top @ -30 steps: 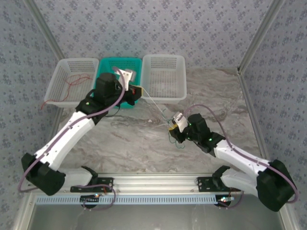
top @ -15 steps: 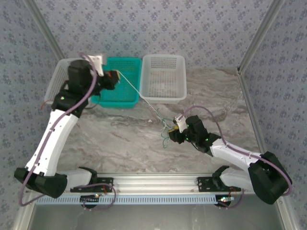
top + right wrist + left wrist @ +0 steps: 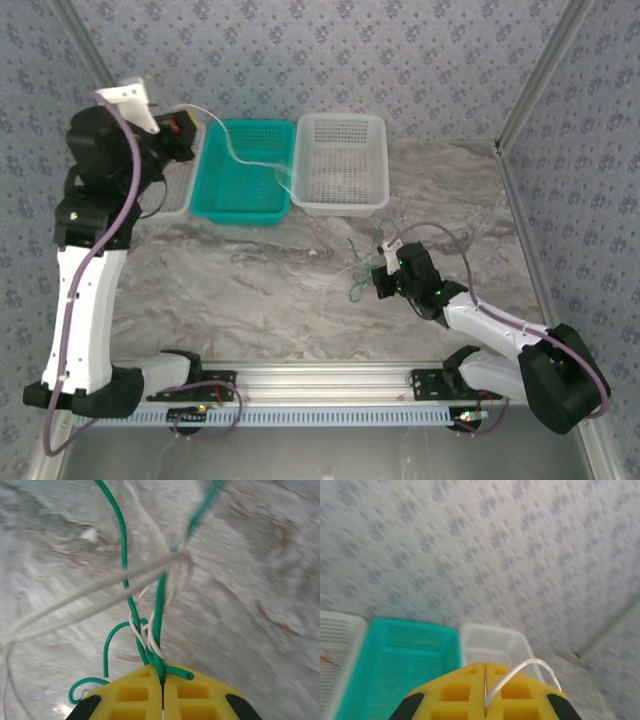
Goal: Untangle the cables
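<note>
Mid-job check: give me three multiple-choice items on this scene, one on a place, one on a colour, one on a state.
1. Where is the green cable tangle? A on the table by the right end effector; B at its far left corner; C at its near left corner.
2. What colour cable does the left end effector hold? A red; B green; C white.
3. The right end effector is: A open; B shut on the green cable; C shut on nothing.
A: the top view shows the loops beside it. C: a white cable leaves its closed fingers. B: its fingers meet on the green strand.
</note>
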`<state>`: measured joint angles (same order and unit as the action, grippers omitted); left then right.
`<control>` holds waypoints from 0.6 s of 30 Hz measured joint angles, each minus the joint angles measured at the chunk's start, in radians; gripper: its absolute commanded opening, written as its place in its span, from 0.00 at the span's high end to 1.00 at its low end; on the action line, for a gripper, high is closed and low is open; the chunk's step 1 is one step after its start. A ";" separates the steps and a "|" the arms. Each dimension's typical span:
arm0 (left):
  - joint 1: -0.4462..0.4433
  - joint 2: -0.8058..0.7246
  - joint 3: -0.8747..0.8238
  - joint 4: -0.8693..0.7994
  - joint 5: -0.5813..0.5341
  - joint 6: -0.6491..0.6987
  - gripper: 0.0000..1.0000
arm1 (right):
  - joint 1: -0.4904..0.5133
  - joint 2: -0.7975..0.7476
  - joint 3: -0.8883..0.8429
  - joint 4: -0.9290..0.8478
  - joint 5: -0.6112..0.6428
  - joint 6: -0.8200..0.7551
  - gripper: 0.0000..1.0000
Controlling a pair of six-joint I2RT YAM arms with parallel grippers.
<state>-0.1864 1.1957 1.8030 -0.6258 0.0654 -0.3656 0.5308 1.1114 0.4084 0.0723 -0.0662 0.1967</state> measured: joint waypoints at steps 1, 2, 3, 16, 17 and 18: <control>0.014 -0.008 0.019 -0.004 -0.032 0.009 1.00 | -0.013 0.000 -0.004 -0.006 0.012 0.010 1.00; 0.022 -0.017 0.034 -0.009 -0.058 0.017 1.00 | -0.021 0.000 -0.006 -0.015 0.024 0.022 1.00; 0.024 -0.026 0.042 -0.010 -0.079 0.025 1.00 | -0.026 0.000 -0.006 -0.023 0.031 0.030 1.00; 0.029 -0.018 0.032 -0.024 0.011 0.046 1.00 | -0.034 -0.032 -0.006 -0.032 0.026 0.051 1.00; 0.030 0.005 0.039 -0.025 0.013 0.051 1.00 | -0.035 -0.032 -0.006 -0.033 0.026 0.051 1.00; 0.031 0.022 0.043 -0.027 0.013 0.058 1.00 | -0.036 -0.032 -0.006 -0.033 0.026 0.051 1.00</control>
<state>-0.1555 1.2175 1.8458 -0.6529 0.0784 -0.3077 0.4950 1.0794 0.4019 0.0395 -0.0402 0.2481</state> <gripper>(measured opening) 0.062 0.068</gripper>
